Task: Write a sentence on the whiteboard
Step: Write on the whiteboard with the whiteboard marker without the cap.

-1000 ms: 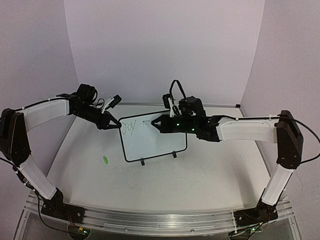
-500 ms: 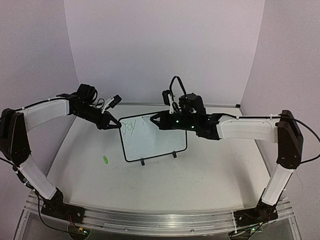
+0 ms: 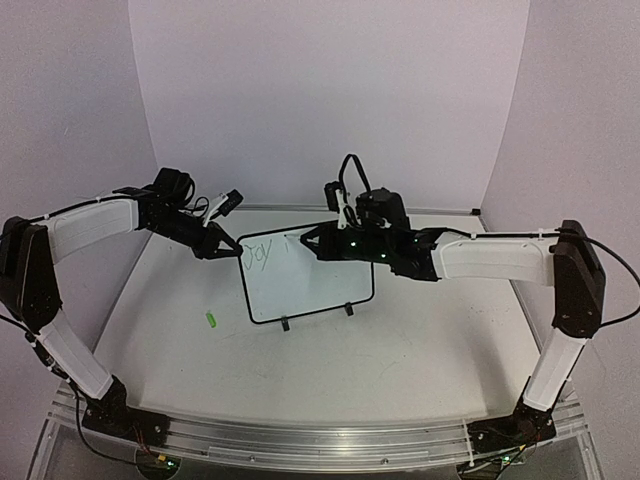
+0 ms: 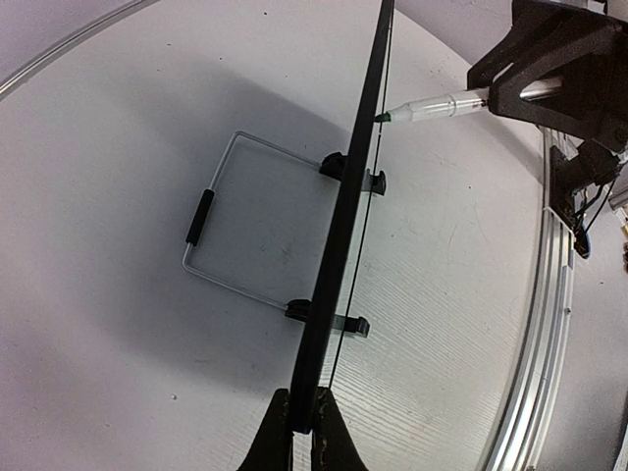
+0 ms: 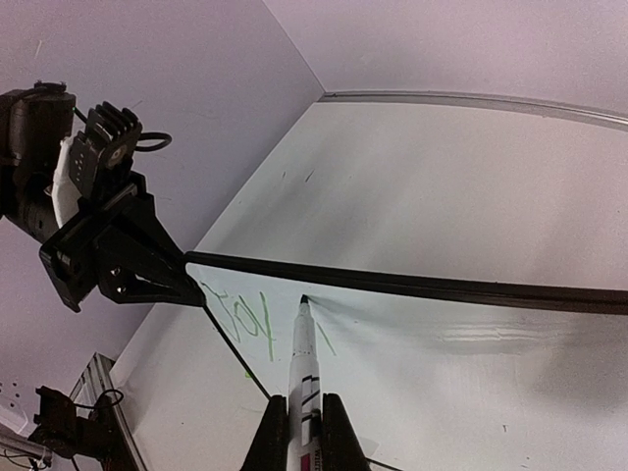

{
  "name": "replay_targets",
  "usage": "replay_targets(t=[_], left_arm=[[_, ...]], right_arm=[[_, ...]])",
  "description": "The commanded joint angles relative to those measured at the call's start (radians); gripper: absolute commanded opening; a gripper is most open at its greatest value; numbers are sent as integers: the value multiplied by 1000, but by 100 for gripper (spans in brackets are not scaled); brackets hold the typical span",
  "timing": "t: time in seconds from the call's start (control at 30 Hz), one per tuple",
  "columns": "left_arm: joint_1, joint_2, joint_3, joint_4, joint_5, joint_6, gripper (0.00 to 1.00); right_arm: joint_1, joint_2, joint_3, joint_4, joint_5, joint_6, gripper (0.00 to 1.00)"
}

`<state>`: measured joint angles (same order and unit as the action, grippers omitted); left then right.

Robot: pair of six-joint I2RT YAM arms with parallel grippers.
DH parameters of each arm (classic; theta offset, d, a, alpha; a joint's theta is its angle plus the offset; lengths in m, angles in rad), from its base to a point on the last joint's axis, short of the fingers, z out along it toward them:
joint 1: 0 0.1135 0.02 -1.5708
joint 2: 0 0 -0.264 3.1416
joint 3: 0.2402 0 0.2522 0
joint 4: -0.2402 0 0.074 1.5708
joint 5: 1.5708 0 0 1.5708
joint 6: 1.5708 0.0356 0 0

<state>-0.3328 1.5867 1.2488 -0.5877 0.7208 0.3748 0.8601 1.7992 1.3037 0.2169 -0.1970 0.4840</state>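
The left gripper (image 4: 303, 417) is clenched on the frame of the whiteboard (image 3: 310, 290) at its upper left corner. The right gripper (image 5: 303, 424) is closed on a green-tipped marker (image 5: 304, 358), its tip set against the writing face just below the top edge. Of the sentence (image 5: 240, 314), only "Joy" and one short stroke are recorded. The board is stood upright mid-table (image 3: 420, 350), toward the far edge.

Whiteboard (image 3: 310, 285) stands on its feet on the table (image 3: 400, 350), with green writing (image 3: 257, 253) at its upper left. Left gripper (image 3: 226, 251) is clamped on its upper-left corner. Right gripper (image 3: 305, 240) is at the top edge, just right of the writing. Small green piece (image 3: 211, 320) lies on the table, apart to the left.
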Motion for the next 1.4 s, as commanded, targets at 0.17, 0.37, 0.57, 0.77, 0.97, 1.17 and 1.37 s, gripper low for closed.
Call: replay_targets(t=[0.17, 0.37, 0.57, 0.77, 0.97, 1.17, 1.37], left_arm=[[12, -7, 6, 12, -114, 46, 0], [12, -12, 5, 14, -118, 46, 0], [12, -11, 5, 14, -116, 44, 0], [11, -12, 4, 15, -115, 44, 0], [11, -9, 5, 14, -115, 44, 0], [10, -10, 5, 14, -113, 44, 0], [11, -7, 5, 14, -115, 44, 0]], right_arm=[[3, 7, 28, 24, -10, -10, 0], [3, -77, -28, 42, -42, -46, 0], [4, -90, -71, 14, -12, -40, 0], [4, -57, -48, 13, -6, -34, 0], [2, -30, -19, 13, 7, -35, 0], [3, -5, -4, 7, 34, -23, 0], [1, 11, 10, 7, 43, -19, 0]])
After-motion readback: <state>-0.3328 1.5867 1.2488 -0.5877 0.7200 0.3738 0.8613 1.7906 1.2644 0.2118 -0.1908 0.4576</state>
